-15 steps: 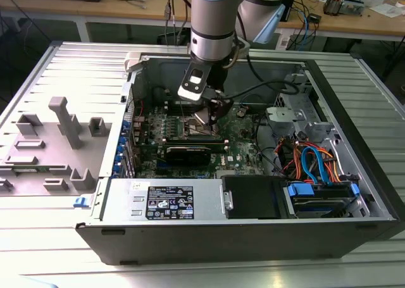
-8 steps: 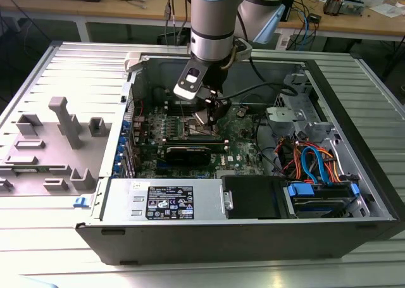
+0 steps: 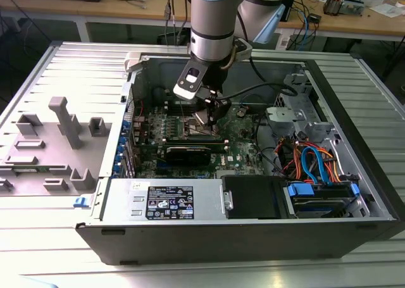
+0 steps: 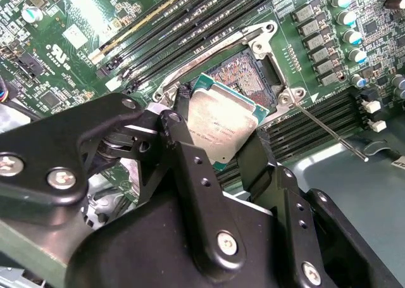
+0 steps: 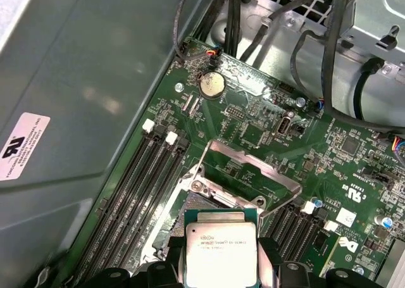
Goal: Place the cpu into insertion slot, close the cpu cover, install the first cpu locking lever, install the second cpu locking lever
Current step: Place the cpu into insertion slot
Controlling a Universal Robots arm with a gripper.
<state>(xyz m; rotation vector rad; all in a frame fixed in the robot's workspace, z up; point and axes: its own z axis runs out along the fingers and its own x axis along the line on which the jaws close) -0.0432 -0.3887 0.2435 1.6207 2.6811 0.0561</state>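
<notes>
Gripper [image 4: 214, 141] clamped on cpu [image 4: 223, 118] edges, chip tilted just over near side of bare insertion slot [image 4: 248, 73], cpu cover [image 5: 253, 164] standing open; to seat well, I'd judge: level chip, square corners w/ rim, lower straight, no sliding across pins.

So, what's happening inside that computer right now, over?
Copy: gripper shut on cpu. It hangs tilted over insertion slot, not seated. The cpu cover stands open, slot uncovered.

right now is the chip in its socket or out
Out: the pincer holds the chip over the socket, whose pin field lies bare; the cover stands open.
</notes>
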